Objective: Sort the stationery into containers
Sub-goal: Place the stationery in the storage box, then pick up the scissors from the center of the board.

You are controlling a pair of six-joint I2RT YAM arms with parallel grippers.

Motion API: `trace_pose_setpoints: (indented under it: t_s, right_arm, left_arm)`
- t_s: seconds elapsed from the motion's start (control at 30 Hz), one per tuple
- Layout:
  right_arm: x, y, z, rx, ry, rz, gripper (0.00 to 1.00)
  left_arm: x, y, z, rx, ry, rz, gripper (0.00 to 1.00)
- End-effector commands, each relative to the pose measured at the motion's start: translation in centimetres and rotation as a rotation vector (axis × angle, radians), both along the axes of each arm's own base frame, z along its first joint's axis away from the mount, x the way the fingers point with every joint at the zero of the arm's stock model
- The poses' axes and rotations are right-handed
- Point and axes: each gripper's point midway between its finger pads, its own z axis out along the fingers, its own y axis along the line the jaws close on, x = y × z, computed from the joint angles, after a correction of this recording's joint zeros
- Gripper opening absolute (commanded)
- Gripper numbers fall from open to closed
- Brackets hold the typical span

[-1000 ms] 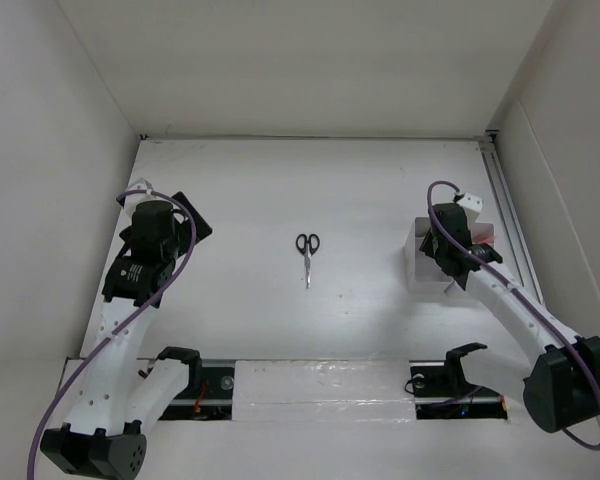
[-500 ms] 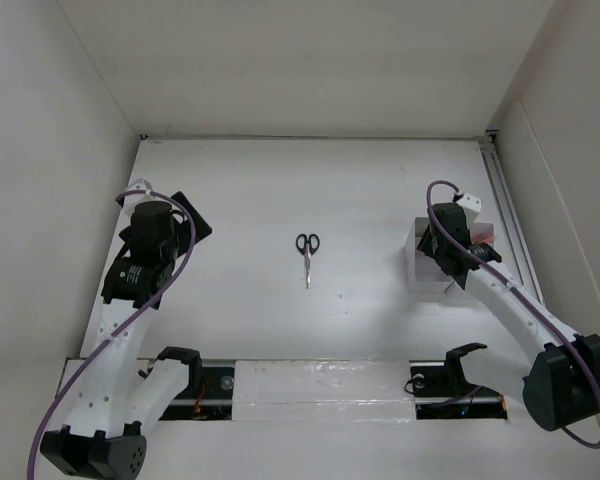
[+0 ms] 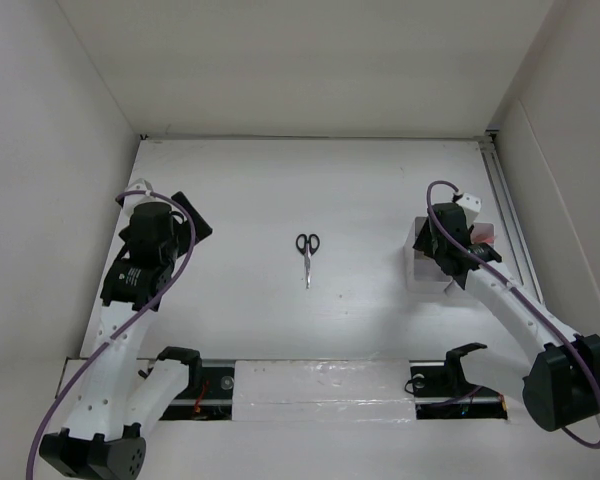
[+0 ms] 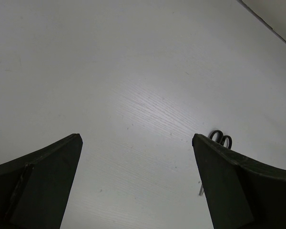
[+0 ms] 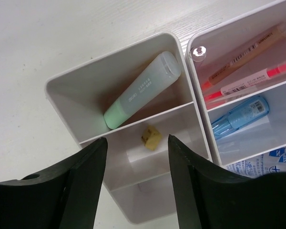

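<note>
Black-handled scissors (image 3: 307, 255) lie closed on the white table at its middle; their handles show in the left wrist view (image 4: 221, 139). My left gripper (image 3: 190, 220) (image 4: 136, 138) is open and empty, well to the left of them. My right gripper (image 3: 442, 255) (image 5: 137, 139) is open and empty above the translucent-white bins (image 3: 417, 264) at the right. Below it a small yellow eraser (image 5: 151, 135) lies in a middle compartment (image 5: 181, 119). A green marker (image 5: 142, 90) lies in the compartment behind it. Red and orange pens (image 5: 243, 71) and a blue marker (image 5: 239, 117) lie in the neighbouring bin.
White walls close the table in at the back and on both sides. A metal rail (image 3: 505, 200) runs along the right edge beside the bins. A blue-printed packet (image 5: 267, 160) shows at the bins' right corner.
My right gripper has opened wider above the bins. The left arm and the scissors have not moved.
</note>
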Motion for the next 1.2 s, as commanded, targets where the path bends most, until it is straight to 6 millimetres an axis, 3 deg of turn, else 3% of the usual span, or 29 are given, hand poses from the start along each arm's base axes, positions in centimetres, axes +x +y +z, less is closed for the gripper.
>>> trace_pose_setpoints:
  t_s: [0.0, 0.23, 0.37, 0.57, 0.6, 0.67, 0.7, 0.73, 0.77, 0.83, 0.9, 0.93, 1.03, 1.07, 1.13, 1.17]
  right_arm:
    - [0.6, 0.4, 1.3, 0.038, -0.052, 0.01, 0.6]
    - [-0.4, 3.0, 6.6, 0.057, -0.158, 0.095, 0.63]
    - [-1.3, 4.2, 8.6, 0.06, -0.193, 0.139, 0.63]
    - [-3.2, 7.2, 11.9, 0.106, -0.271, 0.25, 0.65]
    - [-3.4, 7.7, 11.9, 0.108, -0.27, 0.266, 0.65]
    - [-4.0, 8.7, 13.2, 0.119, -0.289, 0.306, 0.65]
    - [-4.1, 8.9, 13.7, 0.121, -0.301, 0.312, 0.65]
    - [-4.7, 9.5, 14.0, 0.126, -0.301, 0.342, 0.65]
    - [-5.0, 9.8, 14.5, 0.126, -0.305, 0.353, 0.65]
    - [-5.9, 10.5, 15.4, 0.154, -0.324, 0.386, 0.65]
    - [-7.0, 11.6, 16.0, 0.176, -0.338, 0.443, 0.65]
    - [-7.4, 11.7, 16.4, 0.189, -0.352, 0.457, 0.65]
    - [-8.2, 12.3, 16.5, 0.196, -0.351, 0.493, 0.65]
    - [-8.3, 12.2, 16.7, 0.202, -0.358, 0.493, 0.65]
    - [-8.5, 12.1, 17.4, 0.21, -0.377, 0.493, 0.65]
    - [-8.6, 12.0, 17.6, 0.206, -0.385, 0.498, 0.65]
  left_arm:
    - [0.3, -0.2, 0.5, 0.006, -0.034, -0.016, 1.0]
    - [1.1, -1.4, -0.4, -0.003, 0.001, -0.082, 1.0]
    - [1.9, -3.2, -0.3, -0.056, -0.011, -0.16, 1.0]
    - [4.0, -9.8, -6.0, -0.304, 0.114, -0.356, 1.0]
    - [4.1, -12.7, -8.0, -0.294, 0.189, -0.416, 1.0]
    - [6.0, -14.6, -7.3, -0.178, 0.176, -0.348, 1.0]
    - [5.8, -17.2, -9.4, -0.125, 0.249, -0.382, 1.0]
    - [6.2, -17.4, -9.9, -0.102, 0.284, -0.359, 1.0]
    - [7.5, -18.1, -9.1, -0.107, 0.269, -0.361, 1.0]
    - [8.5, -18.7, -11.2, -0.09, 0.316, -0.355, 1.0]
    - [9.9, -18.8, -11.5, -0.051, 0.313, -0.347, 1.0]
    - [10.4, -18.9, -13.0, -0.021, 0.351, -0.34, 1.0]
    - [11.2, -19.2, -13.5, 0.082, 0.375, -0.324, 1.0]
    - [10.8, -19.8, -15.0, 0.12, 0.418, -0.333, 1.0]
    - [11.4, -20.5, -15.1, 0.14, 0.42, -0.345, 1.0]
    - [11.3, -20.4, -16.1, 0.151, 0.442, -0.344, 0.98]
